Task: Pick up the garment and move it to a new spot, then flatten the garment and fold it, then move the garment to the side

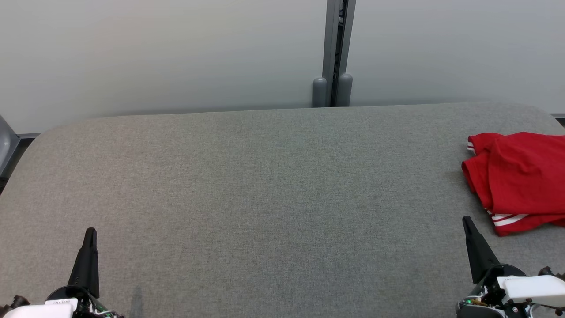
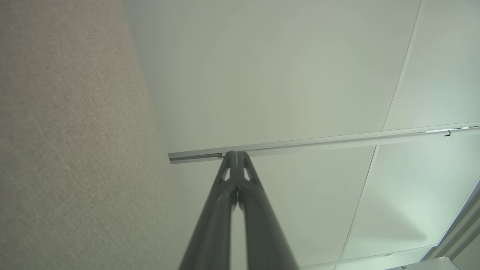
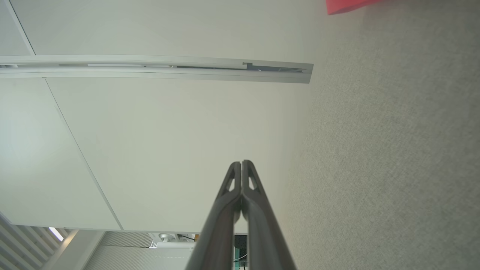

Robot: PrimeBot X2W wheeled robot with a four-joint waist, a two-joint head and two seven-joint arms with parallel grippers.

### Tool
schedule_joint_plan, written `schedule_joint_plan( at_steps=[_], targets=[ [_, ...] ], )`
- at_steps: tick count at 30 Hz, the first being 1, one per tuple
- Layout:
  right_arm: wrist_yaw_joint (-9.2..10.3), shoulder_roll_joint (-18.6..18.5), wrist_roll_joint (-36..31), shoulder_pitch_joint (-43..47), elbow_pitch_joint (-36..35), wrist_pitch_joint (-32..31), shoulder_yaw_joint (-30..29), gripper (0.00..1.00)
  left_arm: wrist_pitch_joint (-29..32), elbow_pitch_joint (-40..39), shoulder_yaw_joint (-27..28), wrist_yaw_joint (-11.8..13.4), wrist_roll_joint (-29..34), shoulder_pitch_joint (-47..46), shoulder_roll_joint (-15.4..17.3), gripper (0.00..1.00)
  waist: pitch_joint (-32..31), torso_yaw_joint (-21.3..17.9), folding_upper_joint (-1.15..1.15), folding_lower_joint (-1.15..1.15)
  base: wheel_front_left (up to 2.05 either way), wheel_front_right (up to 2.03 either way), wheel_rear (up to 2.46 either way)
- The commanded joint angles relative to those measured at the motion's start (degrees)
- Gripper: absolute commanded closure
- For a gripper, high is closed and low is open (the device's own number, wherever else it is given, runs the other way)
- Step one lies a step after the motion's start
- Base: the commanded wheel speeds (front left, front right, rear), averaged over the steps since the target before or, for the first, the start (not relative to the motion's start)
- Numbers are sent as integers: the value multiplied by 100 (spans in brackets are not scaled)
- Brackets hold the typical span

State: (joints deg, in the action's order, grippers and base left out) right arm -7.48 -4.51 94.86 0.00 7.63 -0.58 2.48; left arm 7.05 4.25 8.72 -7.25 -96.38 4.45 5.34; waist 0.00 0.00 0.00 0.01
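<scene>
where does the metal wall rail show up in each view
head view: metal wall rail upright at top centre, behind the grey table.
left wrist view: rail across the middle and right.
right wrist view: rail across the upper left.
shared landmark: the grey table.

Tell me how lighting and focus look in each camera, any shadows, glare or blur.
Head view: soft even light, sharp, a faint shadow on the table beside the left end effector. Left wrist view: table blurred, a bright sheen low on the wall. Right wrist view: the garment is a blurred red patch at the top.
</scene>
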Motion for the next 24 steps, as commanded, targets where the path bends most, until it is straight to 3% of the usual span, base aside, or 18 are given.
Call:
schedule_joint_plan(
  at_steps=[1, 24],
  targets=[
    [-2, -31, 13, -43, -10, -27, -4, 100, 27, 3, 36, -35, 2, -79, 21, 100, 0, 0, 0, -1, 0, 0, 0],
    [-2, -17, -9, -42, -9, -45, -25, 100, 39, 6, 52, -35, 30, -83, 6, 100, 0, 0, 0, -1, 0, 0, 0]
  ],
)
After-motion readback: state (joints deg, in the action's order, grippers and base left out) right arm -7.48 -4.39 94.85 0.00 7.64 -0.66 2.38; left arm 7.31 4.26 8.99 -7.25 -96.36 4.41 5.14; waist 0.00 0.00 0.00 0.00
